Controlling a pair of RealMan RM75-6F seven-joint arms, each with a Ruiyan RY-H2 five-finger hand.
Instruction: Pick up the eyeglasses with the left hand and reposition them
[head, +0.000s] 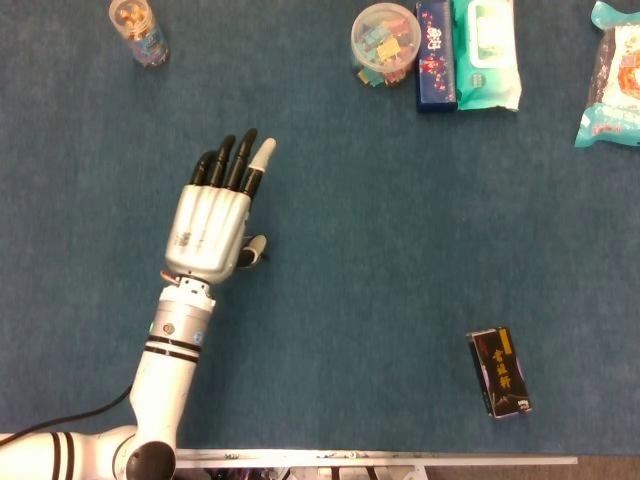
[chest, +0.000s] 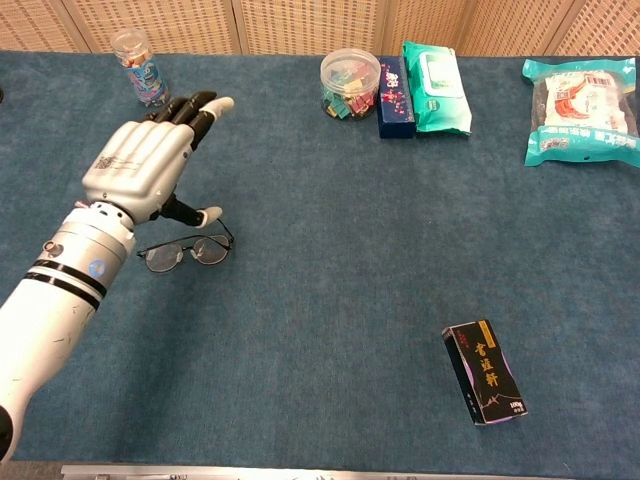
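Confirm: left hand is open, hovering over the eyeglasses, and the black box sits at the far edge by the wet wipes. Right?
Not quite. The black box lies alone near the front edge, far from the wet wipes, as the chest view shows. The rest holds: the left hand is open with fingers extended over the eyeglasses, which lie on the table.
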